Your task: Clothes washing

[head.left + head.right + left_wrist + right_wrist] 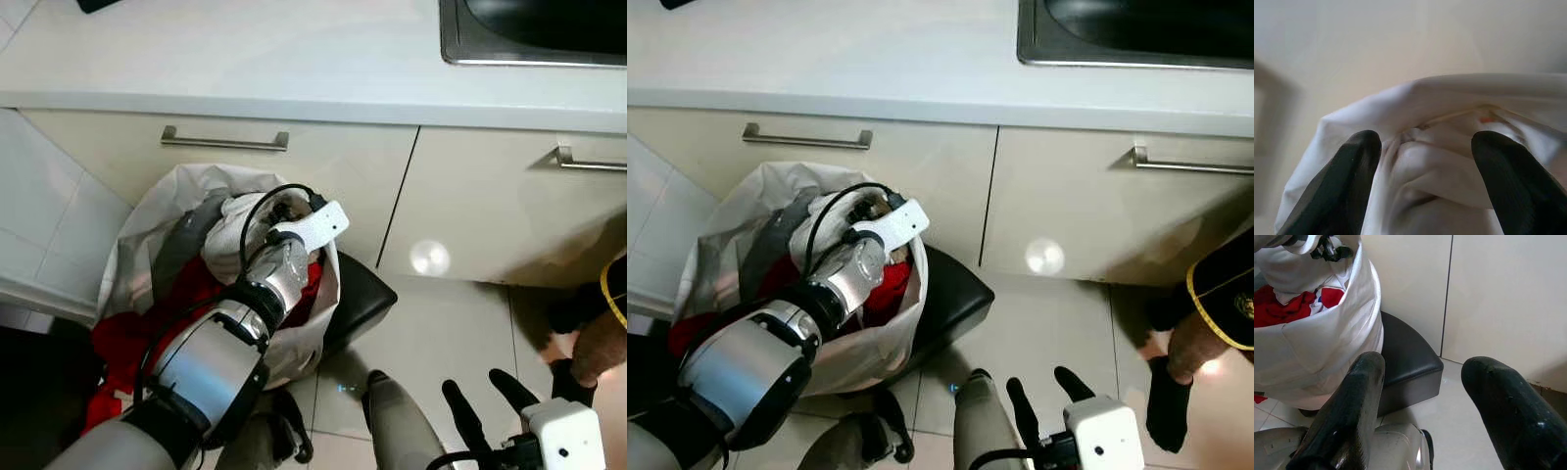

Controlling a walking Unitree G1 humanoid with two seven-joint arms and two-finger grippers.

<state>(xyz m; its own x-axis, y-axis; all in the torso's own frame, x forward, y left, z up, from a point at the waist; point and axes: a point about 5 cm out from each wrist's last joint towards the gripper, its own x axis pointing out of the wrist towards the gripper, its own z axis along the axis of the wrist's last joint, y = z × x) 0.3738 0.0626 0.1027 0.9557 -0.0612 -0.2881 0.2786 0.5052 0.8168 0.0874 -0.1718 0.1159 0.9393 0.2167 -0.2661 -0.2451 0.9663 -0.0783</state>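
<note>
Laundry sits heaped in a white bag (pixel 147 245) that stands on the tiled floor (pixel 451 323) against the cabinet front, below the left drawer handle (pixel 224 140); a red garment (pixel 191 294) lies low in the bag and a white garment (pixel 230 240) is bunched on top. The left gripper (pixel 1422 161) is down in the mouth of the bag, its two black fingers spread with a fold of the white garment bulging between them, not yet pinched. The step in hand looks like picking a piece out of the bag, so the next move calls for closing on that fold and lifting straight up. A black stool (pixel 358 299) stands touching the bag's right side, and the worktop edge (pixel 294 108) overhangs the cabinet just above, so the free room for the lift is toward the robot rather than forward. The right gripper (pixel 485 397) hangs low over the floor near the stool, fingers parted and holding nothing. A person's foot in a dark sock (pixel 1166 406) stands at the right edge of the floor, well apart from the bag but near the right arm's side
</note>
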